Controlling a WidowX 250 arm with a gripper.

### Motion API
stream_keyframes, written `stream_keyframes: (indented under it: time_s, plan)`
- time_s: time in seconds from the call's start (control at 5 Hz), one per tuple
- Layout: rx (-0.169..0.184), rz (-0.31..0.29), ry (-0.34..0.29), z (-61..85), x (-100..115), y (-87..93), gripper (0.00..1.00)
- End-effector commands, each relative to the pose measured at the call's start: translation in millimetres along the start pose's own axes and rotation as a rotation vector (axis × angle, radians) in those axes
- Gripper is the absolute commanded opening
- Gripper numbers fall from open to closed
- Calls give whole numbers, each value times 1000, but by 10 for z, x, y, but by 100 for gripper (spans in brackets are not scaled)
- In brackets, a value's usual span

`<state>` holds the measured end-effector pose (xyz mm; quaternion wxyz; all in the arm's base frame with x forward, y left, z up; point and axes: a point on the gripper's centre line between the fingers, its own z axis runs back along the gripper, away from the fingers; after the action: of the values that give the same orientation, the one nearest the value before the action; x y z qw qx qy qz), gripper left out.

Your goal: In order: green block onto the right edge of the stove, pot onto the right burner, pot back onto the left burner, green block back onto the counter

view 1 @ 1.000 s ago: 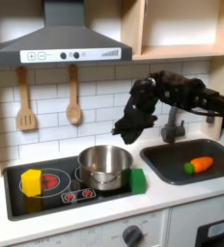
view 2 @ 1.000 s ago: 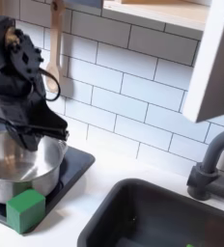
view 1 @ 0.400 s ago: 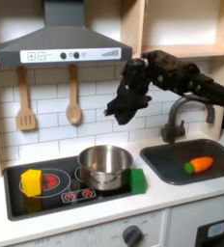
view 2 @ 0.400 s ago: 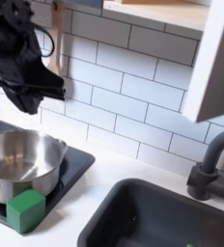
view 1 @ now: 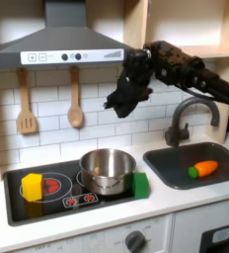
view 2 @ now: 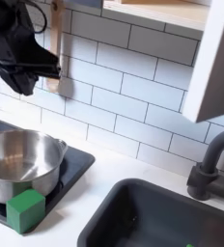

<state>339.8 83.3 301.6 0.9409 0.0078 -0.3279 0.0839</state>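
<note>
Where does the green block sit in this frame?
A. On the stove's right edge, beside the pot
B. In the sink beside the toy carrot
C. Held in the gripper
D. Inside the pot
A: the green block rests on the stove's right edge beside the pot, while the gripper hangs high above, holding nothing.

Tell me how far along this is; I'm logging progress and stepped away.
Looks done: the green block sits on the stove's edge at the first exterior view's right, and the pot rests on the burner on that side. In hand: nothing; the gripper hangs high above the pot, its opening unclear. Left: the pot back to the other burner, beside the yellow block, then the green block onto the counter.
</note>
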Motion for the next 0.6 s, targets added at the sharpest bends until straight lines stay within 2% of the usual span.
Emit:
stream_keyframes:
  time_s: [0.0,0.2,0.4]
  plan:
    - [16,25,-67,36,296,45,0]
    - [22,39,-105,29,409,80,0]
    - [25,55,-115,40,473,112,0]
